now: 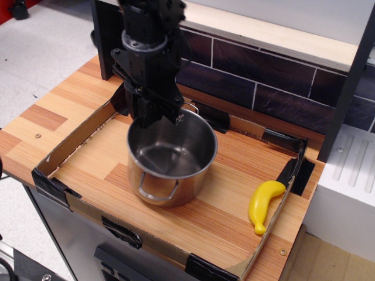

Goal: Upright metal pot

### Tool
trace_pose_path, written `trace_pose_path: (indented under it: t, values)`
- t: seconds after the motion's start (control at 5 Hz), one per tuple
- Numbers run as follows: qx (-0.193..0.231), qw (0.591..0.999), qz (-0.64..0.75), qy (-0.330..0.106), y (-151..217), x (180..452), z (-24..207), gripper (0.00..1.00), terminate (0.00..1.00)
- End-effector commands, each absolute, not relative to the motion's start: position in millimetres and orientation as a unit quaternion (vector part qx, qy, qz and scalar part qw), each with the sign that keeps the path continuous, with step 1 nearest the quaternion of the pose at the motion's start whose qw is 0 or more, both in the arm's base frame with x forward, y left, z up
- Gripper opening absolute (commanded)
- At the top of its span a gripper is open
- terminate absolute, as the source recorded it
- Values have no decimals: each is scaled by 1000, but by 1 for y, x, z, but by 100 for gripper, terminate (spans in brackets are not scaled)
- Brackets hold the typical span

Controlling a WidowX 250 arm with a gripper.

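Observation:
The metal pot (pixel 170 175) is a shiny steel cylinder and stands upright on the wooden floor of the cardboard-edged tray (pixel 88 126), its mouth facing up. One wire loop handle shows at the front and another at the back rim. My black gripper (pixel 159 117) comes down from above onto the pot's back rim. Its fingers (pixel 179 114) sit at the rim and appear closed on it. The pot's inside is empty.
A yellow toy banana (pixel 262 205) lies at the tray's right front edge. A dark tiled back wall (pixel 263 82) runs behind the tray. A white drainer-like block (pixel 351 170) stands to the right. The table's front edge is close below the tray.

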State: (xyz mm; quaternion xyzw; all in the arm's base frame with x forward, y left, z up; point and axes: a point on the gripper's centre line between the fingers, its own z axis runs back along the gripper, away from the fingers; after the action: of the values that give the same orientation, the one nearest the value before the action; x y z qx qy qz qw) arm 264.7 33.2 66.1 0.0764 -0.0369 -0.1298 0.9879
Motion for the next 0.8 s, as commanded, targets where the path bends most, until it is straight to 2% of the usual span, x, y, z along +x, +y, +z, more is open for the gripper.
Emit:
trace_pose_path:
  t: [0.0,0.2,0.4,0.6]
  values:
    - [116,985,-111,-63,38,276,96,100,0]
    - [120,986,-102,-47,34,274,114,100,0]
    - [99,990,-92,-48,21,272,152,100,0]
    - [80,991,-96,-49,11,270,172,100,0]
